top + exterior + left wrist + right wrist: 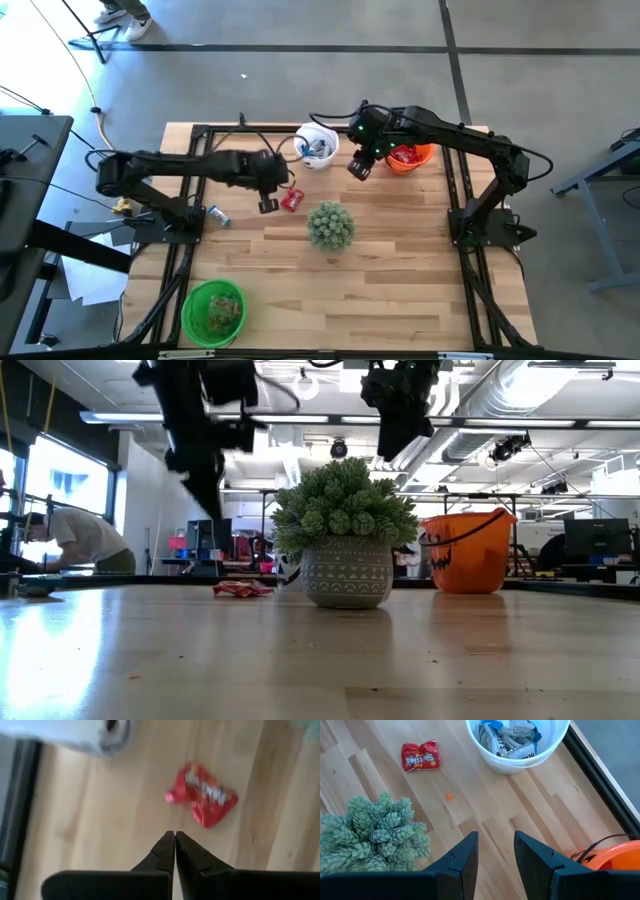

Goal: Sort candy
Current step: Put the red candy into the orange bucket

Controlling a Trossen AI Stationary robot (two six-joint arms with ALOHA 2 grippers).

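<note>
The left gripper (268,205) hovers with fingers pressed together, empty, just beside a crumpled shiny red candy packet (291,200) lying flat on the light wooden table (400,270), its long axis running roughly toward the white plastic bucket (318,146). Farther right, the right gripper (359,168) hangs above the table, fingers apart, holding nothing.

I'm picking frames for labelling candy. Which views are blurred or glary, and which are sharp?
Left wrist view: soft, the red packet smeared, the white bucket a blur. Low view: bright window glare at one side, the arms dark silhouettes, the plant sharp. Right wrist view: crisp, the packet's print shows. High view: evenly lit.
</note>
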